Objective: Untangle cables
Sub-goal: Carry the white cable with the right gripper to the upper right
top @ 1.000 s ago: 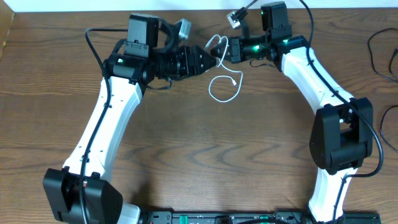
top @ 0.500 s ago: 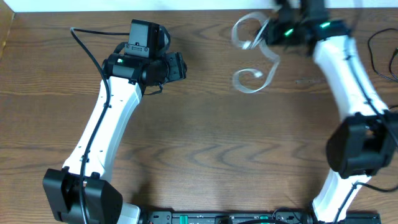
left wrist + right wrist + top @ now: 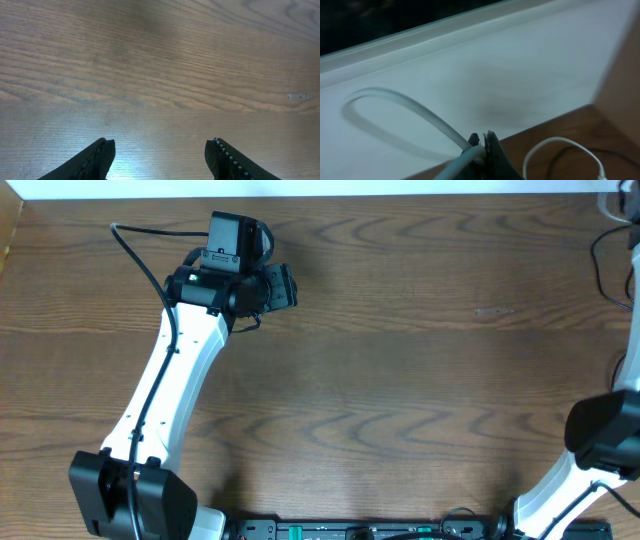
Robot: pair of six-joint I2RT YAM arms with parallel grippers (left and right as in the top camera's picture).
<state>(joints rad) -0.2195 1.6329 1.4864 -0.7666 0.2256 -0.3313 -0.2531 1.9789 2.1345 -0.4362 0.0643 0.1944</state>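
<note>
White cable (image 3: 440, 126) now over table's far right part

overhead top-down, left wrist near table (image 3: 160, 75)

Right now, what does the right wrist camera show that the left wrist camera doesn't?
Only the right wrist view: a thin white cable pinched in the shut right fingers, against a pale surface. Only the left wrist view: the left fingers standing open, holding nothing. Both: the brown wooden table.
</note>
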